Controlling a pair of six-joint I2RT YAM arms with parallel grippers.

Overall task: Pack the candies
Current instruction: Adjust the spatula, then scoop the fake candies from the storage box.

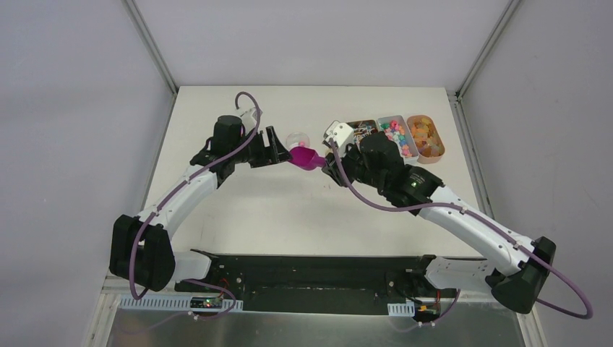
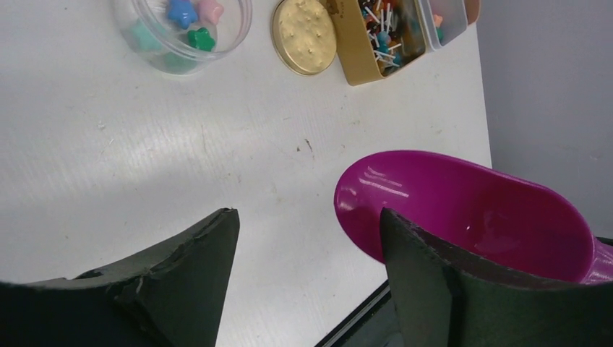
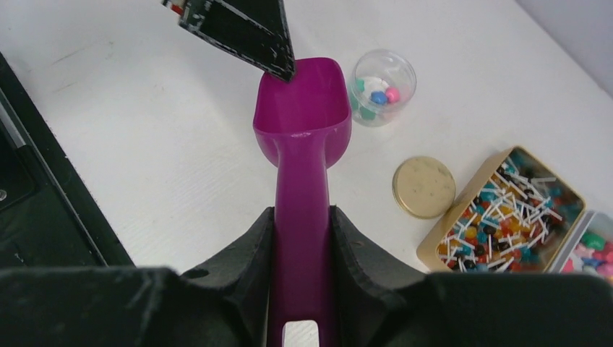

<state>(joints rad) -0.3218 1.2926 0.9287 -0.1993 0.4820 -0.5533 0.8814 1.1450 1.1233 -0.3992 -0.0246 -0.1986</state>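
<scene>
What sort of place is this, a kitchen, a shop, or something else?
Most likely a robotics lab test cell: a white table boxed in by plain grey panels, a left arm and a right arm bolted at its near edge, a purple scoop and a tray of candies.

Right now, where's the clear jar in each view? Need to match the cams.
Top external: clear jar at centre, just beyond the tip of the purple scoop.
Left wrist: jar top left, cut by the top edge; scoop lower right.
Right wrist: jar upper right of centre, just right of the scoop's bowl.
Shared landmark: the purple scoop, in all three.
</scene>
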